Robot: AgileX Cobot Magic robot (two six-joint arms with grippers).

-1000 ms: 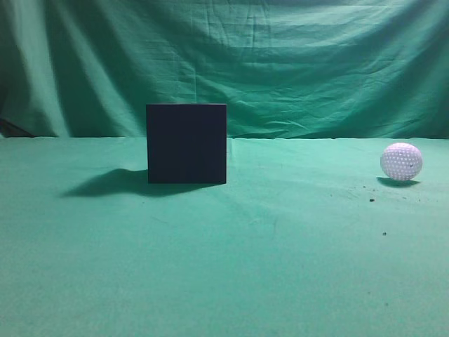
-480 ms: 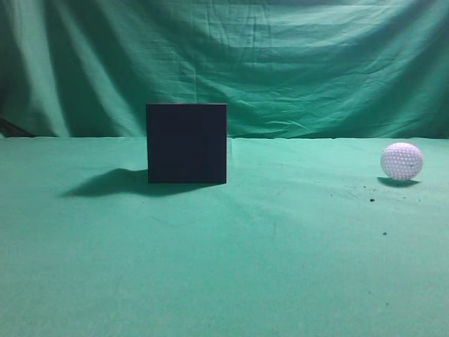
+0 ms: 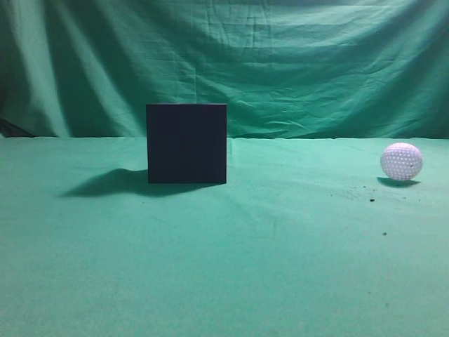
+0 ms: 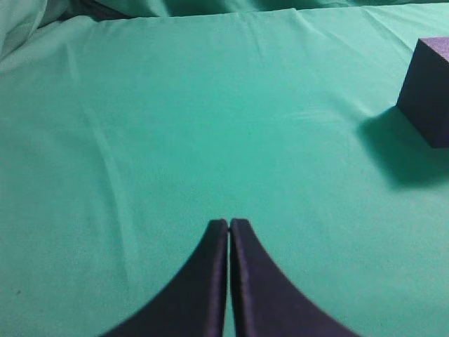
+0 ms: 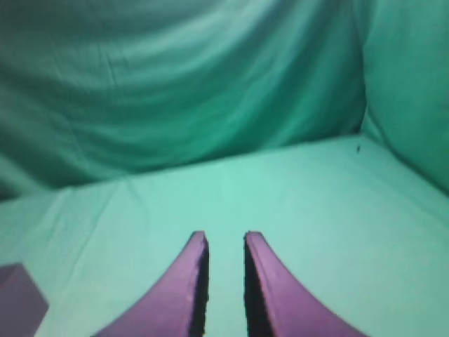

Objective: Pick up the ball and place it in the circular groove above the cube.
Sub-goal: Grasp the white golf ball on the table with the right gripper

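The dark navy cube (image 3: 186, 143) stands on the green cloth left of centre; its top face is not visible from this height. The white dimpled ball (image 3: 401, 161) rests on the cloth far to the right, well apart from the cube. Neither gripper shows in the exterior view. In the left wrist view my left gripper (image 4: 229, 223) is shut and empty over bare cloth, with the cube (image 4: 429, 98) ahead at the right edge. In the right wrist view my right gripper (image 5: 224, 236) is slightly open and empty; a corner of the cube (image 5: 17, 302) shows at the lower left. The ball is out of both wrist views.
A green cloth (image 3: 266, 267) covers the table and hangs as a backdrop (image 3: 280, 63) behind it. A few small dark specks (image 3: 372, 200) lie on the cloth near the ball.
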